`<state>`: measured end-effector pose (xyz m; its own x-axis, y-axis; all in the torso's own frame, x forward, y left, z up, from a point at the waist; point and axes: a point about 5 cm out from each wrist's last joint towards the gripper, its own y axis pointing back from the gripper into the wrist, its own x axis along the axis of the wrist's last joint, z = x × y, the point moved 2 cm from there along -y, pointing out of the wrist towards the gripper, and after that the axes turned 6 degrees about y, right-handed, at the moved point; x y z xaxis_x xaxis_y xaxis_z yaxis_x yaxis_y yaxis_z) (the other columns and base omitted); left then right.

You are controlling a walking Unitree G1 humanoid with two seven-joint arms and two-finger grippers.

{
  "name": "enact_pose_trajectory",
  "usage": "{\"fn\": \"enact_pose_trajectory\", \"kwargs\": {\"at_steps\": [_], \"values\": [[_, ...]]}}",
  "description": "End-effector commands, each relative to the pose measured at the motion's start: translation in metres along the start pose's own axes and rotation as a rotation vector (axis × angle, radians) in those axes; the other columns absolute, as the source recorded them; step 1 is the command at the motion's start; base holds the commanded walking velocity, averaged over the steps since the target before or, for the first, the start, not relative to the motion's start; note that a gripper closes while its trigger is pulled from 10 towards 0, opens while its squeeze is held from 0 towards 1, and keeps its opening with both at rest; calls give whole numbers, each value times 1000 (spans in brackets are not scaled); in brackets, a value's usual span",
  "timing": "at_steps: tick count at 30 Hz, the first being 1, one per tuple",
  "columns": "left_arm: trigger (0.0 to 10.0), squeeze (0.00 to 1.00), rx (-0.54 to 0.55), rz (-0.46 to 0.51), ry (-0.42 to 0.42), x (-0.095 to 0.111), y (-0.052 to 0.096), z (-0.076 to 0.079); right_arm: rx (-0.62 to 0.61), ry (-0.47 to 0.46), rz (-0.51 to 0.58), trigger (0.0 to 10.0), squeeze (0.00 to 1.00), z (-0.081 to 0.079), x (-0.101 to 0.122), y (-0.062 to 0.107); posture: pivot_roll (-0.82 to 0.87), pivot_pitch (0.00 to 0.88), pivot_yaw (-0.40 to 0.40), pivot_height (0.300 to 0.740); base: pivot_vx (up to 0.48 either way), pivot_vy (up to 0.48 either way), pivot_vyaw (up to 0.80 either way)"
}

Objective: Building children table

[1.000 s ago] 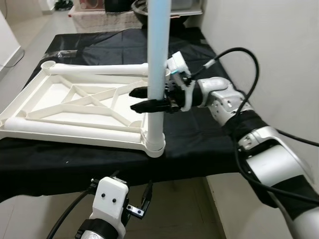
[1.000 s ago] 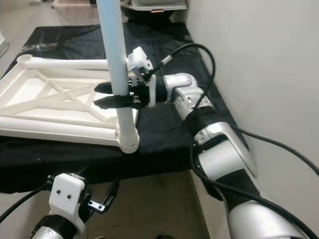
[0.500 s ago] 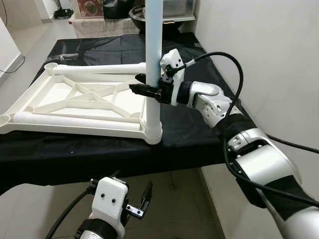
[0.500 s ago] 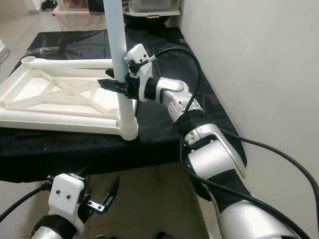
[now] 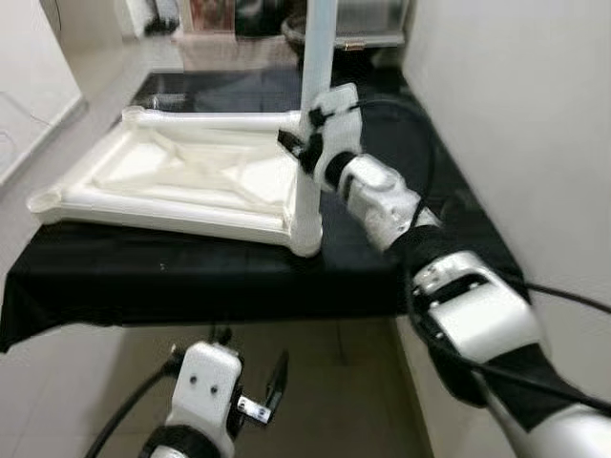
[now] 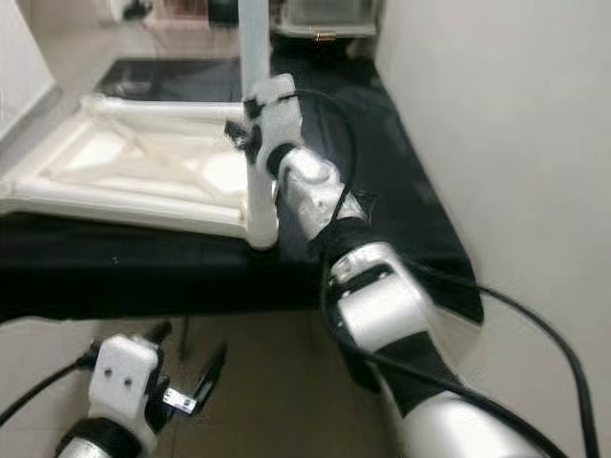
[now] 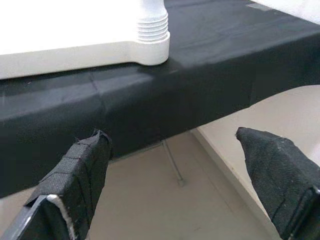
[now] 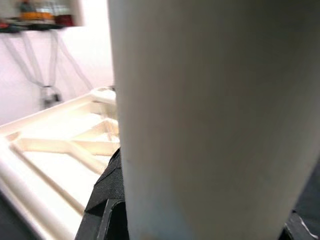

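Tabletop (image 5: 181,172) lies underside-up on black cloth (image 5: 191,277), upper left of frame, so leg sockets face up; pale leg (image 5: 313,114) stands upright in near corner socket. Right gripper (image 5: 298,151) clenched around leg mid-height, likely steadying or twisting it home. Left gripper (image 7: 175,185) released, hanging at bottom, idle

No text, label, brand, number or sign can be read in any view; the frames are blurred, and the items far beyond the right end effector (image 5: 298,153) are too small to make out.
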<state>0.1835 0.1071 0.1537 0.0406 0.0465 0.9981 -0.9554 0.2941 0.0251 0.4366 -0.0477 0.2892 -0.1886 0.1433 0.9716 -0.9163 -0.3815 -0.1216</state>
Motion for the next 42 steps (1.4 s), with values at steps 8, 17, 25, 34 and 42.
{"fn": "enact_pose_trajectory", "kwargs": {"at_steps": [8,17,25,34,42], "values": [[10000,0,9,-4,-11,-1,0,-2,-276,-55,-190,10000,0,3,-45,7,109,211,-35,740,0,0,0],[10000,0,44,4,-15,0,-2,-7,-543,-124,-231,10000,0,0,-52,14,109,213,-39,740,0,0,0],[10000,0,51,3,-9,-3,-3,-7,-710,-172,-203,10000,0,1,-44,18,109,213,-39,740,0,0,0],[10000,0,55,5,-17,-3,-4,-6,-815,-175,-128,10000,0,-21,-16,17,115,198,-45,740,0,0,0],[10000,0,56,6,-16,-5,-5,-6,-791,-123,-100,10000,0,-51,-21,22,103,184,-45,740,0,0,0]]}}
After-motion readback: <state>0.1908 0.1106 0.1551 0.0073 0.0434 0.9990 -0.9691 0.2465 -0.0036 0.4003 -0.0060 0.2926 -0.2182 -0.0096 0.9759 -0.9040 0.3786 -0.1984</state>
